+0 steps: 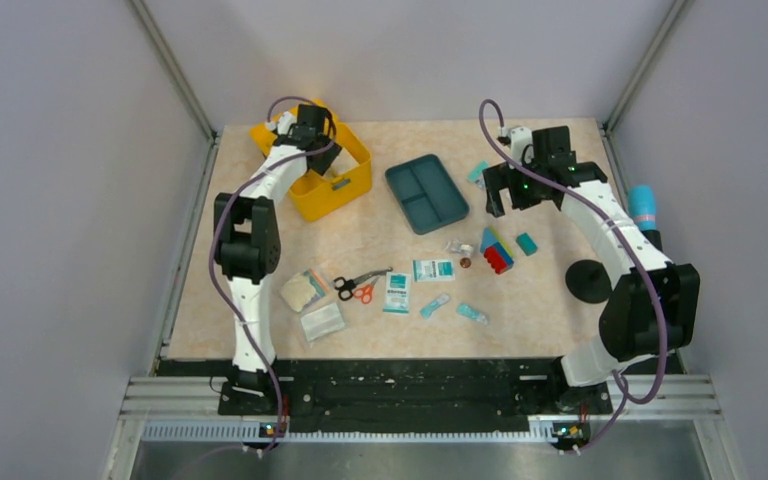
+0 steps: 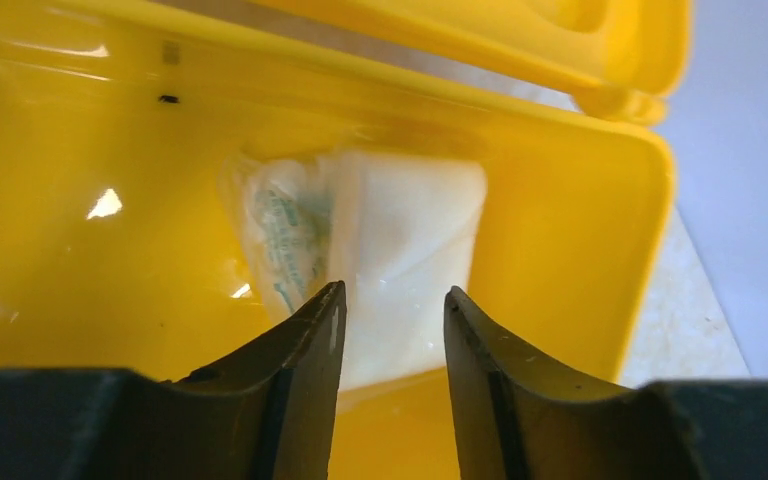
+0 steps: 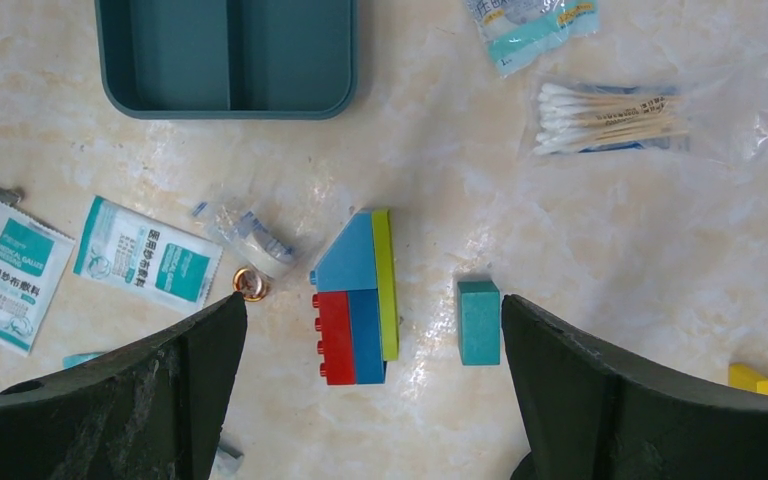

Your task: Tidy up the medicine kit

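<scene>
Medicine kit (image 1: 340,192) around left pincer (image 2: 395,290), jaws apart over white packet (image 2: 400,220), seemingly loose on its floor.

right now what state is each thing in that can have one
medicine kit: lid open
white packet: lying inside the kit, not held
tray: upright, empty
blocks: joined in one stack, lying flat
left arm: jaws open over the packet
right arm: jaws wide open, empty
</scene>
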